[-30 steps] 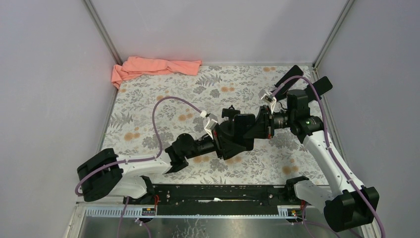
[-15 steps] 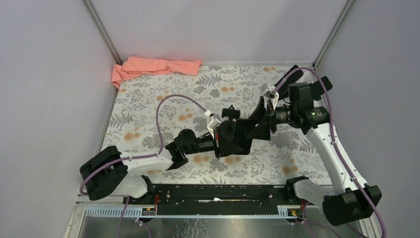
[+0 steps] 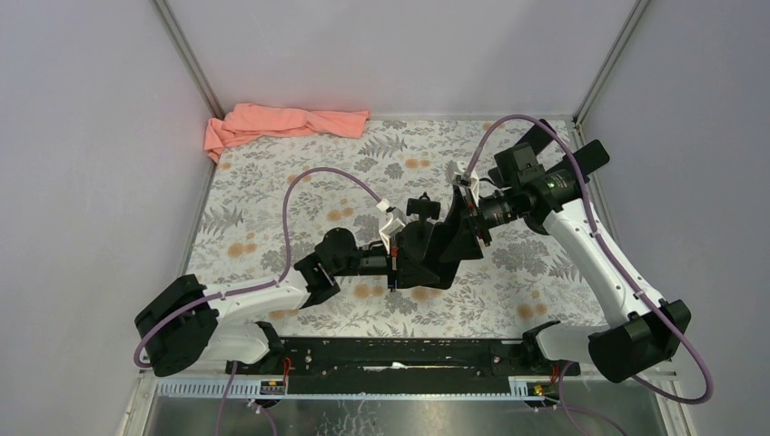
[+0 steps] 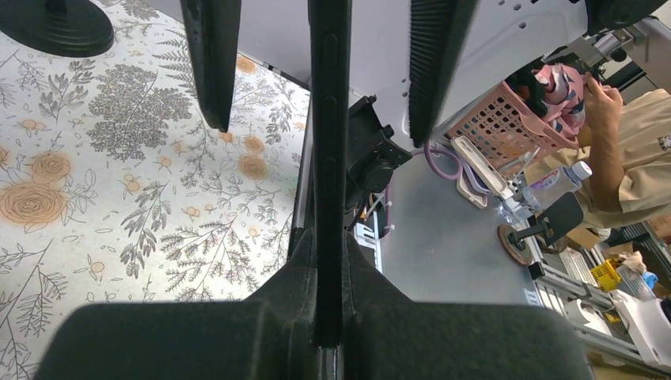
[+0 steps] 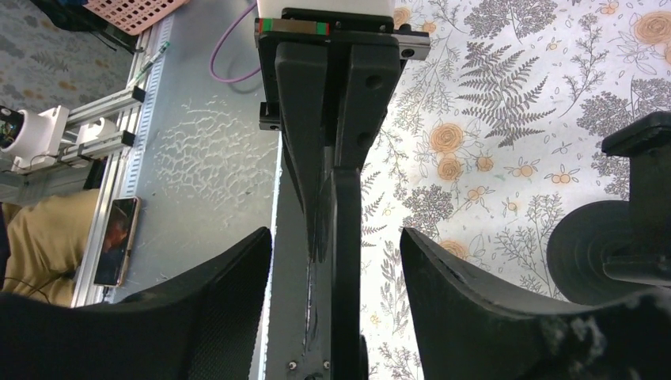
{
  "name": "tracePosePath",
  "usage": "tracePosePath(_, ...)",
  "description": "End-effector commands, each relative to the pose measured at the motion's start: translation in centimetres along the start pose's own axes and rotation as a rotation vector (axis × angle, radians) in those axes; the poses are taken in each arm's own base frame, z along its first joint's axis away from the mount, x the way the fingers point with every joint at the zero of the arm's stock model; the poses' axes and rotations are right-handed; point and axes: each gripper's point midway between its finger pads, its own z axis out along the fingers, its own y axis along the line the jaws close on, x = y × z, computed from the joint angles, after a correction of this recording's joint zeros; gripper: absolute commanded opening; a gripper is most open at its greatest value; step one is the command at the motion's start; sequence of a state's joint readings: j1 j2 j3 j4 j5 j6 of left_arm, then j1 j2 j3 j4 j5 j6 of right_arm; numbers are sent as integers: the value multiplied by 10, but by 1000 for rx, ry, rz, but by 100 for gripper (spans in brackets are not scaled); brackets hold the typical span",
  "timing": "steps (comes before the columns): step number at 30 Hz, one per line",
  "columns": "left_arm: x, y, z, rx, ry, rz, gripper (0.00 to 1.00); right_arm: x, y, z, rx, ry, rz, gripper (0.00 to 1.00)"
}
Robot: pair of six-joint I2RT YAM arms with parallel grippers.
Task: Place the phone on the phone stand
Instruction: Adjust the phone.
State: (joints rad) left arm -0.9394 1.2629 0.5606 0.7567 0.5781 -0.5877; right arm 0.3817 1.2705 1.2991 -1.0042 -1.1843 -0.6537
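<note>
The black phone shows edge-on, upright, in mid-air over the floral mat. My left gripper is shut on its lower end, a finger pressed to each face. My right gripper is open. Its fingers straddle the phone's other end with a gap on both sides, touching nothing. From above, both grippers meet at the phone mid-table. The black phone stand with its round base stands on the mat just beside them, its top visible behind the left wrist.
A pink cloth lies bunched at the back left corner. Two black flat pieces lean in the back right corner. Grey walls close in three sides. A black rail runs along the near edge.
The phone changed hands: my left gripper shut on it and my right gripper opened off it. The right wrist swung toward the back and left.
</note>
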Motion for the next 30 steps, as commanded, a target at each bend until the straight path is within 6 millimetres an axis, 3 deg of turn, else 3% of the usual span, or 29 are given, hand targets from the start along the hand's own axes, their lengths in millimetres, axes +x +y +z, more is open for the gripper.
tracePosePath(1,-25,-14,3,61,-50,81,0,-9,8,1,-16,17,-32,62)
tracePosePath(10,-27,-13,3,58,-56,83,0,-12,13,-1,-19,12,-47,40)
tracePosePath(15,-29,-11,1,52,-68,79,0,-13,17,-2,-23,7,-58,10)
tracePosePath(18,-32,-2,1,5,-91,64,0,-16,21,-4,-27,0,-84,0)
tracePosePath(20,-35,8,-2,-45,-110,44,13,-18,21,-6,-14,0,-96,0)
tracePosePath(24,-52,27,-21,-144,-193,5,53,-28,9,-17,62,-22,-101,0)
tracePosePath(29,-74,57,-64,-390,-320,15,97,-51,-13,-42,193,-88,-128,0)
tracePosePath(30,-80,60,-73,-435,-344,24,98,-55,-15,-44,203,-89,-142,0)
